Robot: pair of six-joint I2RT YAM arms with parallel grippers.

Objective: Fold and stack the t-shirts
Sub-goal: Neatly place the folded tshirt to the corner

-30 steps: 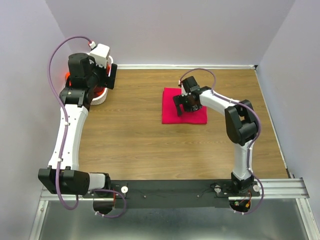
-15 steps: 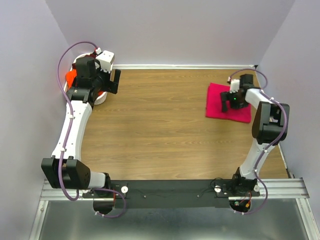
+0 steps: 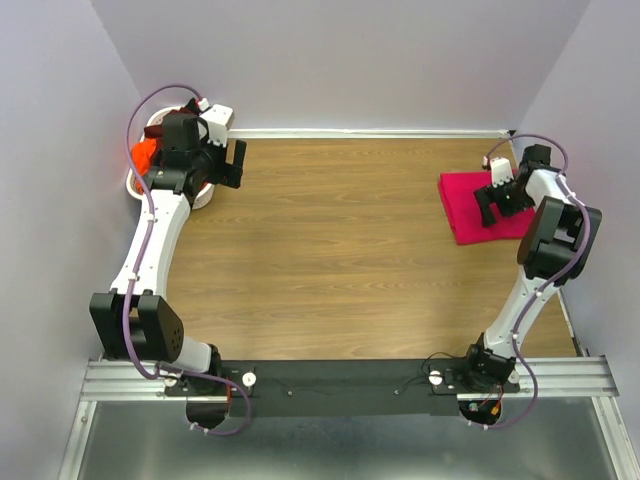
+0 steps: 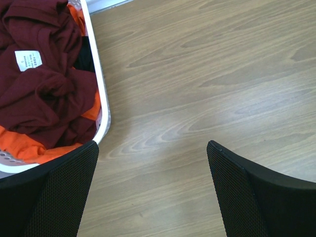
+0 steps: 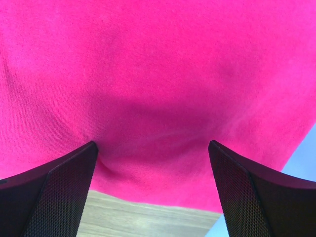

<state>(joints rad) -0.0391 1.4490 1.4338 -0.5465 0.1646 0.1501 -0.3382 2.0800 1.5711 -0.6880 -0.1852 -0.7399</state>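
T-shirts, status: one pinkish-red tee (image 3: 468,208), folded to a flat rectangle, lies at the far right of the wooden table (image 3: 330,250), a little skewed to the table's edge. A maroon tee (image 4: 44,89) and an orange tee (image 4: 24,146) lie crumpled in the white oval basket (image 4: 100,94) at the far left corner.

Right gripper (image 3: 497,203): jaws spread wide, nothing pinched. Tips sit at the folded tee's surface, close to its near edge. Cannot tell whether they touch it.

Left gripper (image 4: 151,143): jaws spread wide, empty, hanging over bare wood just beside the basket's rim.

Judgement: the next garment lies to my left jaws' left, inside the rim, with the maroon tee on top. My left arm is much nearer. The crumpled heap shows no clear long axis.
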